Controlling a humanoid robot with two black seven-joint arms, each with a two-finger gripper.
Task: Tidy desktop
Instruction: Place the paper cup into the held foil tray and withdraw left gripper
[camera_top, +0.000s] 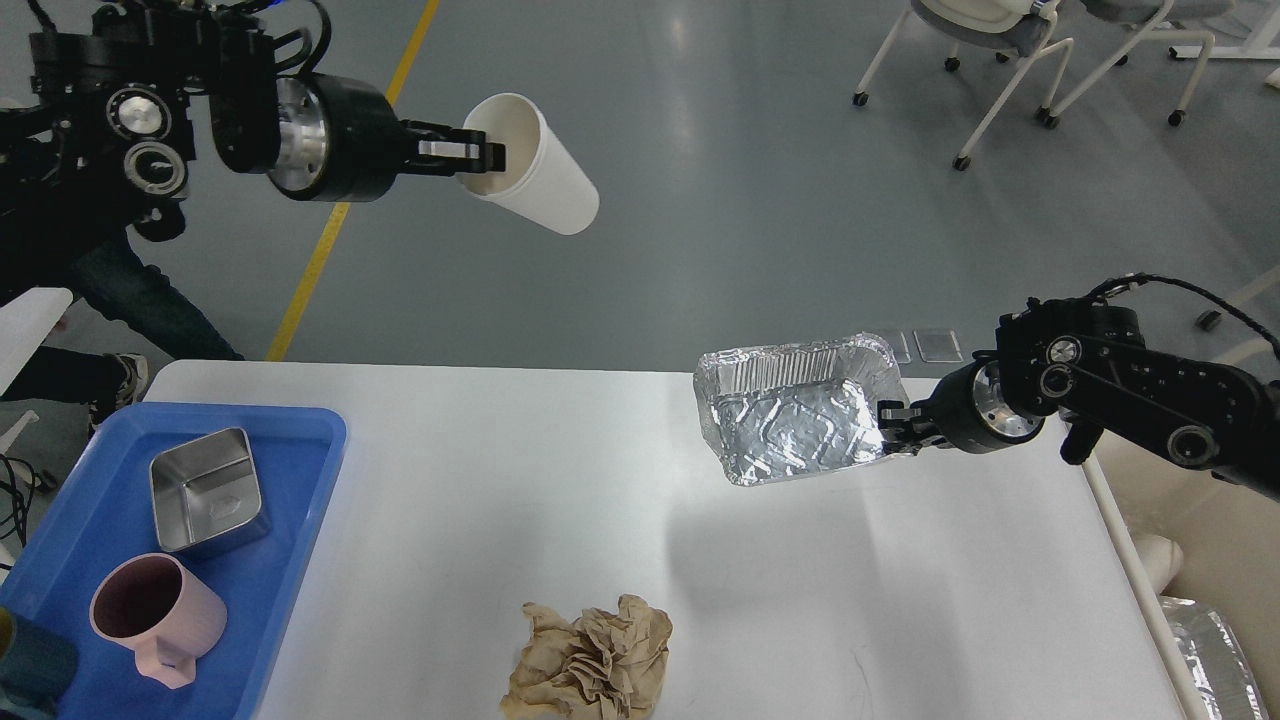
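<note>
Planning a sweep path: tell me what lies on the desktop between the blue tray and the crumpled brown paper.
Nothing: in the head view the desktop is bare white surface between the blue tray and the crumpled brown paper.

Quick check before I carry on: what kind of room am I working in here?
Probably a lab or office test space, not a home: grey polished floor with a yellow line, wheeled office chairs, and a plain white desktop staged with a blue tray.

L gripper (478, 158) holds white cup (530, 165) up by its rim. R gripper (897, 425) grips foil tray (800, 415) above bench (560, 470). Crumpled paper (588, 658) lies near front edge.
</note>
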